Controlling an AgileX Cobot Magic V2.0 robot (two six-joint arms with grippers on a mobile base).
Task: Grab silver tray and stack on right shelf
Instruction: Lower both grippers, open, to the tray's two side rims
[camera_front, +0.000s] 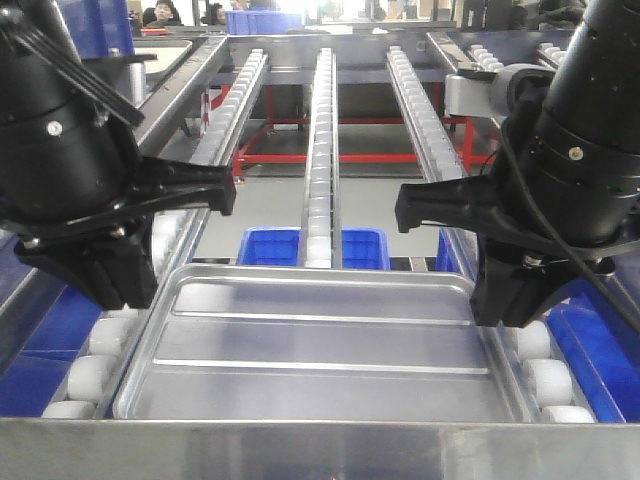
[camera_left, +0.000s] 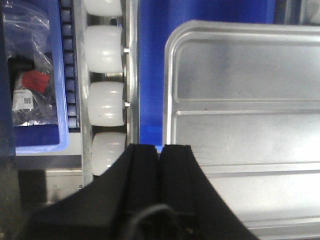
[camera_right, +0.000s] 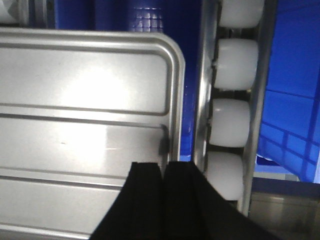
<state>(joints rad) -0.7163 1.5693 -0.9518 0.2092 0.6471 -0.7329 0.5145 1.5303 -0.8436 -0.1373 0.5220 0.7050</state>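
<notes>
- The silver tray (camera_front: 320, 345) is seen lying flat on the front shelf (camera_front: 320, 455), just behind the shiny front lip and between two side rails of white rollers (camera_front: 90, 375).
- The left claw (camera_front: 228, 190) is shown closed, gripping nothing, above the tray's left rim.
- The right claw (camera_front: 402, 208) is likewise pressed closed on nothing, above the tray's right rim.
- A centre roller rail (camera_front: 320, 150) is seen running up the slope behind the tray.
- Blue bins (camera_front: 270, 245) are pictured beneath the rack, one beside the left rail holding bagged parts (camera_left: 30, 90).
- A red frame (camera_front: 290, 158) is visible on the floor beyond, and seated people (camera_front: 160, 12) at the back of the room.
</notes>
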